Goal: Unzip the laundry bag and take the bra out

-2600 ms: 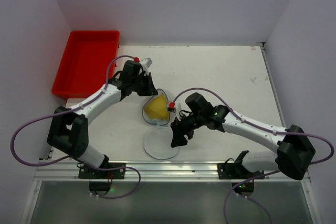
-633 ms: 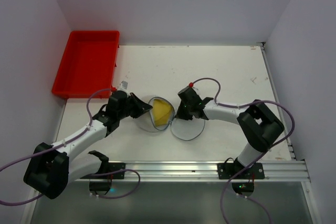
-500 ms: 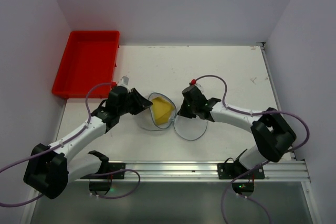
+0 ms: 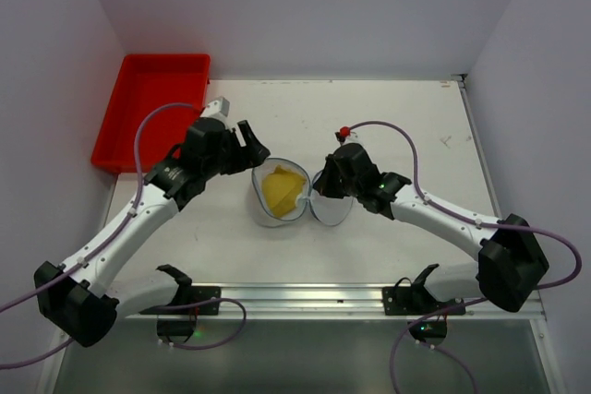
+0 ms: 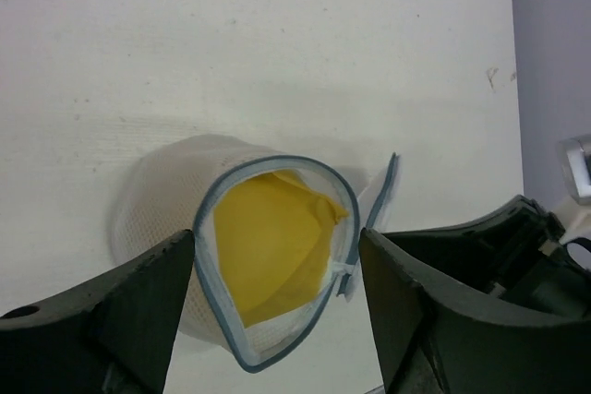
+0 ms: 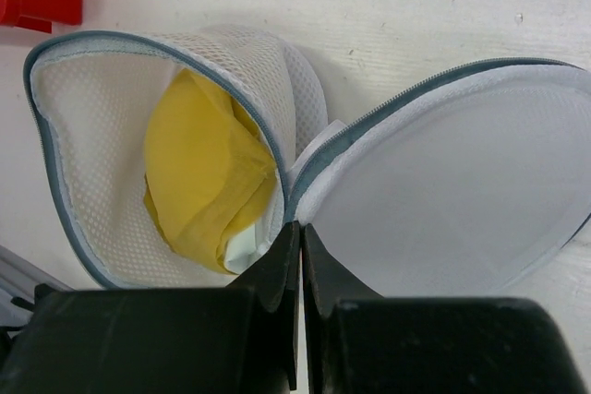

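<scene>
The bag [image 4: 277, 193] is lying open at the middle of the desk [image 4: 397, 126], the yellow bra [image 4: 281, 189] showing inside. The right gripper [image 6: 299, 232] is pinching the bag at its hinge seam; the left gripper [image 5: 275, 256] is hovering above, jaws wide. The left should be dropping straight into the mouth while the right is anchoring. One bag, one bra, one tray [image 4: 152, 108].

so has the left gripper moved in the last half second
Yes. The left gripper has moved away from the arm bases, toward the back, and now sits about level with the near end of the red tray.
</scene>
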`<act>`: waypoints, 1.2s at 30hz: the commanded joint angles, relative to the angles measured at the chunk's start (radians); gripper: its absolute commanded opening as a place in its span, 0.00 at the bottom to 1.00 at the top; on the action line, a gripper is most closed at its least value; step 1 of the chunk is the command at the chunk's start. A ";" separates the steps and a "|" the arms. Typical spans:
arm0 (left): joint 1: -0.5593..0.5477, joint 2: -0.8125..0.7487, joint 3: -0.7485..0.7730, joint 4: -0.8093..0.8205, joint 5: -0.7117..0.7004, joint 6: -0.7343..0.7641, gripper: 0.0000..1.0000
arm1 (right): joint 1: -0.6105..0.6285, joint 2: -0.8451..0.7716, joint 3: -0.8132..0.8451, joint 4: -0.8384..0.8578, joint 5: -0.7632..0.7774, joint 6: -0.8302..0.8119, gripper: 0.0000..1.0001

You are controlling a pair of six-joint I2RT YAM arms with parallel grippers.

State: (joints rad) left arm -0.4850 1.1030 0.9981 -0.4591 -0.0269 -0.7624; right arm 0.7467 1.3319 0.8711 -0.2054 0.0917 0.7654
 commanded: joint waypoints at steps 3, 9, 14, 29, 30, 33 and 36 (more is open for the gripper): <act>-0.211 0.116 0.112 -0.092 -0.082 0.046 0.75 | 0.010 -0.051 0.046 0.032 0.009 -0.049 0.00; -0.329 0.375 0.256 -0.145 -0.172 0.071 0.75 | 0.010 -0.063 0.045 0.023 0.009 -0.054 0.00; -0.342 0.469 0.296 -0.170 -0.226 0.086 0.75 | 0.013 -0.080 0.034 0.024 0.003 -0.052 0.00; -0.362 0.592 0.320 -0.211 -0.294 0.084 0.72 | 0.013 -0.086 0.022 0.043 -0.015 -0.052 0.00; -0.362 0.606 0.320 -0.220 -0.303 0.084 0.71 | 0.013 -0.088 0.022 0.043 -0.010 -0.054 0.00; -0.362 0.623 0.318 -0.233 -0.321 0.078 0.62 | 0.011 -0.094 0.023 0.041 -0.013 -0.054 0.00; -0.362 0.629 0.313 -0.230 -0.334 0.075 0.40 | 0.011 -0.097 0.019 0.043 -0.017 -0.051 0.00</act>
State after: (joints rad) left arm -0.8444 1.7168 1.2896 -0.6540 -0.3004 -0.6907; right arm 0.7536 1.2736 0.8711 -0.2085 0.0834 0.7246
